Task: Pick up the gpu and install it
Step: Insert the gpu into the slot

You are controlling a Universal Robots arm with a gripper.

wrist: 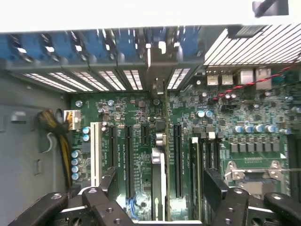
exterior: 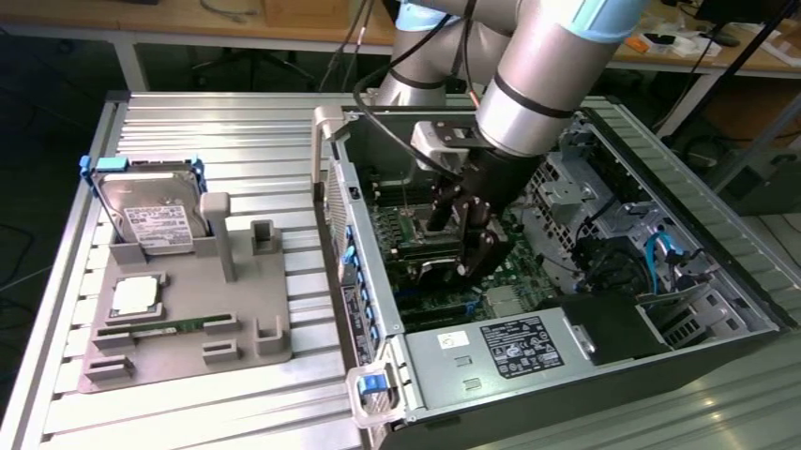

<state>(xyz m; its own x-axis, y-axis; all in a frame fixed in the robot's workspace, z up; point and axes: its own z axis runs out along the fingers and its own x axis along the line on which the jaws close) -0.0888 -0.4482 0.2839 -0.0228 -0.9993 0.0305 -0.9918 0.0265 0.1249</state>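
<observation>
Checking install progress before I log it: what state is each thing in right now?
gpu: standing on edge in a motherboard slot, clear of the fingers.
gripper: open, astride the gpu inside the case.
computer case: side open, interior exposed.
hard drive: upright in the gray holder.
RAM stick: standing on edge in the holder.

Table (exterior: 188, 412): ribbed aluminium, matt silver. Holder tray (exterior: 188, 328): matt grey plastic. Hard drive (exterior: 157, 220): shiny metal with paper label, in a blue plastic frame. Computer case (exterior: 701, 281): dull grey sheet metal, blue plastic latches. Motherboard (wrist: 117, 113): dark green board, black plastic slots. Graphics card (wrist: 159, 165): dark board edge-on, silvery metal bracket (slightly glossy). Gripper (wrist: 157, 207): matt black metal. Arm (exterior: 551, 66): smooth satin silver, pale-blue caps.
</observation>
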